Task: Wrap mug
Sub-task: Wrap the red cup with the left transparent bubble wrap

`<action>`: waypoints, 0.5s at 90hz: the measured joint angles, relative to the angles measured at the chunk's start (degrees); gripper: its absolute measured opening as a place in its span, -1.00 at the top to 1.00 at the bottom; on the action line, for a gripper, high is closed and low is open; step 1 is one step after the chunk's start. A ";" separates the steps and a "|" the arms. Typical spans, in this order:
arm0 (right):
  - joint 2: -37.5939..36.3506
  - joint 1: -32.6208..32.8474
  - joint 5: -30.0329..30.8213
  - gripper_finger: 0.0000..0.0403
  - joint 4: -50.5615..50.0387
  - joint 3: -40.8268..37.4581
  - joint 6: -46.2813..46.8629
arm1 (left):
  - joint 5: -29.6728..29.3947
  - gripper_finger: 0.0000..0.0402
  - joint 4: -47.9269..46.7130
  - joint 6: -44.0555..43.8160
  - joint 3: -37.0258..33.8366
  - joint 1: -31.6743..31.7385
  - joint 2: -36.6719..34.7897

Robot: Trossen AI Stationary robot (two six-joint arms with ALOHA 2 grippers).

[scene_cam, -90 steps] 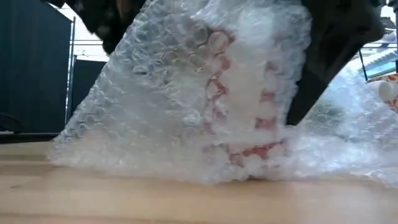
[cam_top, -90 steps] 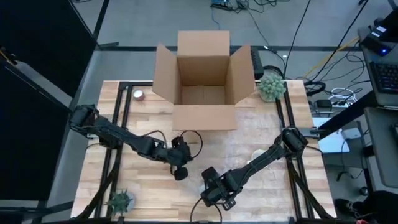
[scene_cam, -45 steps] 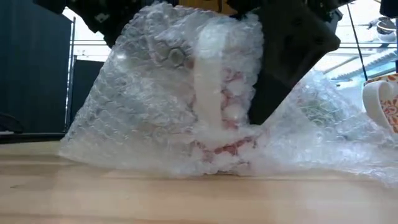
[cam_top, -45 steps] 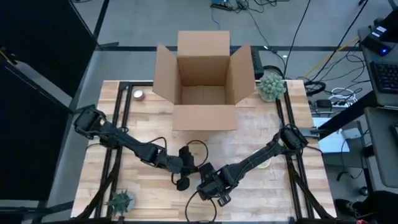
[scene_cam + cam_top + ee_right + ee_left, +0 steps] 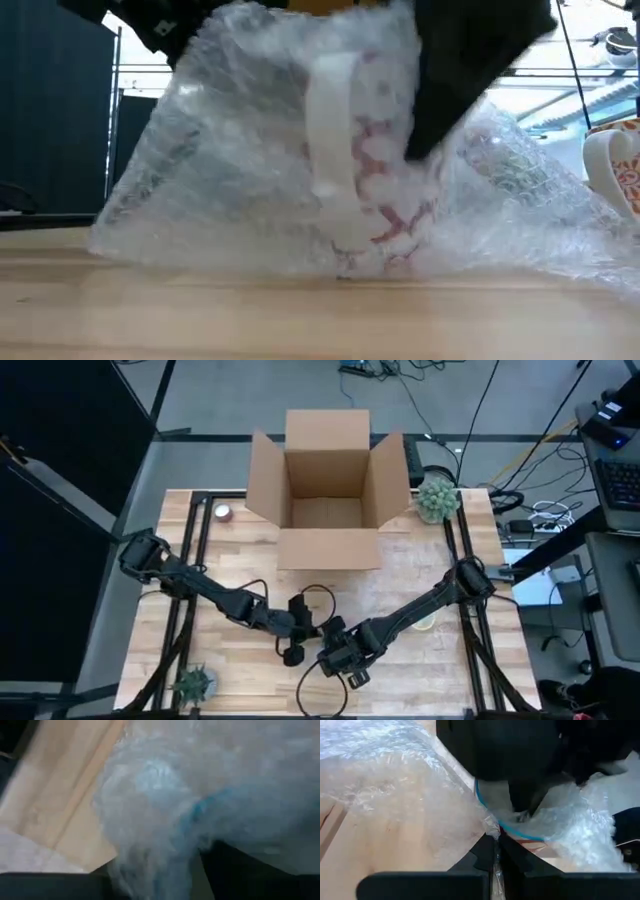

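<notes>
Mug (image 5: pixel 385 215): red-patterned, swathed in bubble wrap (image 5: pixel 230 190), standing on the wooden table (image 5: pixel 200 315) near its front edge, between the two arms.
Bubble wrap: draped over the mug like a tent, its edges spread onto the tabletop on both sides.
Left gripper (image 5: pixel 494 851): fingers pinched together on an edge of the bubble wrap, just beside the mug.
Right gripper (image 5: pixel 340 657): pressed against the wrapped mug from the other side; whether its fingers grip cannot be told.
Cardboard box (image 5: pixel 328 485): open, at the table's far side, well apart.
</notes>
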 joint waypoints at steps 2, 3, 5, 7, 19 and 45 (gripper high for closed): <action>-0.38 0.00 0.01 0.19 0.01 0.02 0.29 | 0.00 0.99 0.18 0.00 0.00 0.00 -0.12; -0.53 -0.04 0.02 0.18 0.00 0.02 0.42 | 0.00 0.99 0.27 0.00 0.00 0.00 -0.20; -0.75 -0.08 0.03 0.17 -0.03 0.02 0.63 | 0.02 0.99 0.38 0.00 0.02 0.00 -0.38; -0.96 -0.18 0.05 0.16 0.01 0.02 0.79 | 0.02 0.99 0.34 -0.01 0.02 -0.01 -0.61; -1.49 -0.46 0.03 0.15 -0.15 0.02 1.96 | 0.02 0.99 1.64 -0.06 0.04 -0.11 -1.07; -1.50 -0.74 -0.25 0.17 -0.17 0.11 2.09 | 5.69 0.99 8.02 -4.45 0.04 -0.56 -1.05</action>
